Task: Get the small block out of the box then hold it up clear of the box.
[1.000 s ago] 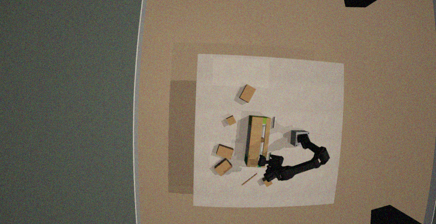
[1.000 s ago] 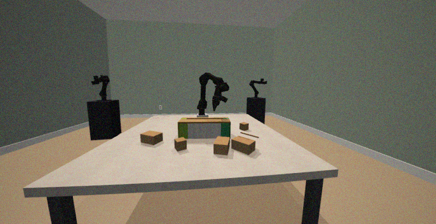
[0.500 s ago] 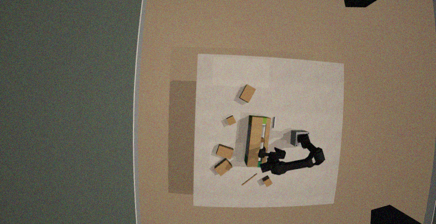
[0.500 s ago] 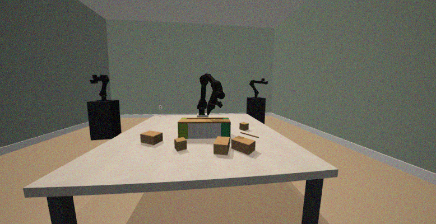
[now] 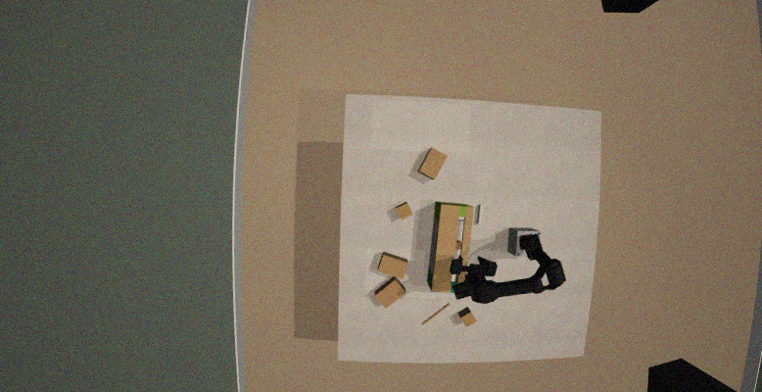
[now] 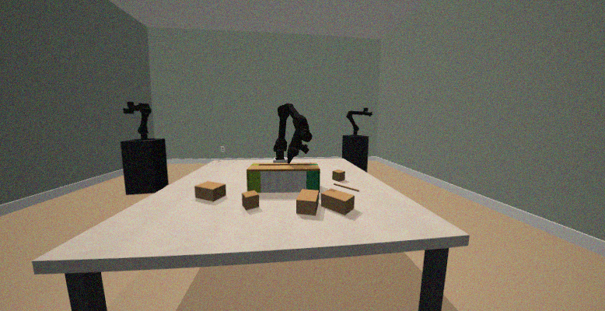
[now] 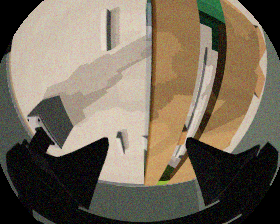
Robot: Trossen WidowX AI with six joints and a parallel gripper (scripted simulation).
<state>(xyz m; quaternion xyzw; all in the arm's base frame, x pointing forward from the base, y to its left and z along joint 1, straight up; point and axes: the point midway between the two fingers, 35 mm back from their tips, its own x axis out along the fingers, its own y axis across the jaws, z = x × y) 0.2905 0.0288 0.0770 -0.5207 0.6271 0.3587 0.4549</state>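
The wooden box (image 5: pixel 443 239) (image 6: pixel 282 167) (image 7: pixel 171 75) stands upright, with a lime end and a dark green end and a long slot in its top. A small brown block (image 5: pixel 458 244) (image 7: pixel 184 128) shows dimly through the slot, near mid-length; its exact pose on the shelf is unclear. My gripper (image 5: pixel 471 268) (image 6: pixel 289 160) (image 7: pixel 148 142) is open and empty. It points down just above the box's front edge, nearer the dark green end. One finger is over the slot side and the other on the robot's base side. Whether the fingertips touch the box cannot be told.
A thin stick (image 5: pixel 435 314) (image 6: pixel 346 187) lies beyond the green end, near a small wooden cube (image 5: pixel 466 317) (image 6: pixel 338 175). Several wooden blocks lie behind the box, including a large one (image 5: pixel 432 163) (image 6: pixel 210 190). A narrow grey upright piece (image 5: pixel 477 213) (image 7: pixel 109 30) stands before the box.
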